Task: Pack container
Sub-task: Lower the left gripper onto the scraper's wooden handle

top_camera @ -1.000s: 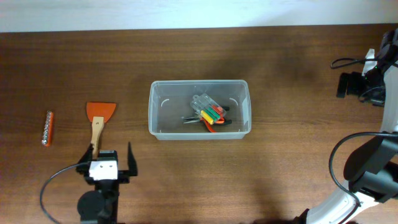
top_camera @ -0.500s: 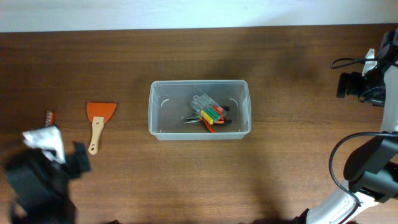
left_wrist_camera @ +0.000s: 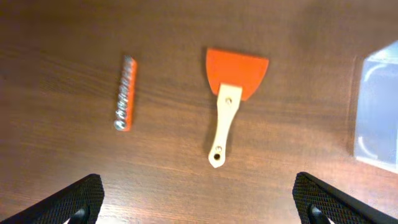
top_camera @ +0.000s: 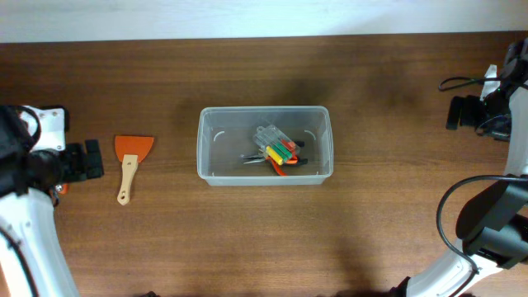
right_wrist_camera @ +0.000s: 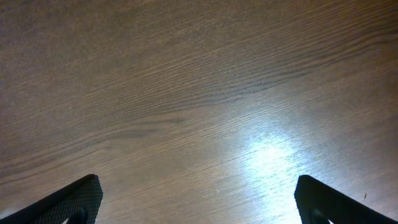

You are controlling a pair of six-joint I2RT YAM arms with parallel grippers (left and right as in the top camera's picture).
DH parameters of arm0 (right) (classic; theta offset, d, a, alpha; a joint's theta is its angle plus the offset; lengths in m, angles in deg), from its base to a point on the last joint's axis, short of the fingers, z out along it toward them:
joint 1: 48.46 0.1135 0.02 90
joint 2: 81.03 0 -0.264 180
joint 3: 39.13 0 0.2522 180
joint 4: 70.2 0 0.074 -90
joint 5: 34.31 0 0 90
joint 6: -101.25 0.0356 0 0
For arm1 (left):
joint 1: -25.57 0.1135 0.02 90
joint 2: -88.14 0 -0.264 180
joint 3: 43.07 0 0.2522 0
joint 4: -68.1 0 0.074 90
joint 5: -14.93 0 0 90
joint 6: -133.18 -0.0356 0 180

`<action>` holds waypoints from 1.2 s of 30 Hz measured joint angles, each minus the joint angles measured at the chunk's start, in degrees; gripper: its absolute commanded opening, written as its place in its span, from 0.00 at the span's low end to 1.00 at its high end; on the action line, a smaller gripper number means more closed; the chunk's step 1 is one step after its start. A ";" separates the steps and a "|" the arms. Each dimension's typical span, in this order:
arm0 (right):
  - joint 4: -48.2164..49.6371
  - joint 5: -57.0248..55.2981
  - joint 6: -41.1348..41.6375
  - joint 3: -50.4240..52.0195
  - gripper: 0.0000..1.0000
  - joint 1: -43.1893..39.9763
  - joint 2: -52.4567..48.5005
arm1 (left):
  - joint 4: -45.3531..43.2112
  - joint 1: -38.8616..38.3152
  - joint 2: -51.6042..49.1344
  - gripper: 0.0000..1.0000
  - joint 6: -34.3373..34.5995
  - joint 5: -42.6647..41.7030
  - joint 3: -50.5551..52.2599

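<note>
Altogether: one container (top_camera: 221,157), one orange scraper (left_wrist_camera: 227,106), one strip of bits (left_wrist_camera: 125,93).

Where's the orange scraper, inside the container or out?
Out: the scraper lies flat on the table, left of the container, apart from it.

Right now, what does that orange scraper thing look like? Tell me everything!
The scraper has a flat orange blade, wider at its edge, and a pale wooden-looking handle with a rivet near the blade and a hole at the end. It lies flat on the brown table, nothing touching it, between a red bit strip and the clear container.
</note>
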 measured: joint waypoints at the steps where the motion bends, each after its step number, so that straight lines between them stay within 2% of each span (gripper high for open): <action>1: 0.00 0.00 0.07 0.00 0.99 0.00 0.00 | 0.63 0.00 -1.60 0.99 -0.46 -0.02 -0.02; 9: 0.00 0.00 0.07 0.00 0.99 0.00 0.00 | 1.42 -0.26 -15.02 0.99 -1.79 1.84 -0.09; 13: 0.00 0.00 0.07 0.00 0.99 0.00 0.00 | -3.08 -1.57 -18.53 0.99 -1.99 3.39 -0.07; 18: 0.00 0.00 0.09 0.00 0.99 0.00 0.00 | -7.52 -4.70 -19.52 0.99 -2.16 5.73 -0.09; 25: 0.00 0.00 0.04 0.00 0.99 0.00 0.00 | -8.17 -9.16 -19.87 0.99 -2.38 10.56 -0.09; 36: 0.00 0.00 0.04 0.00 0.99 0.00 0.00 | -6.67 -9.42 -22.03 0.99 -2.38 11.23 -0.09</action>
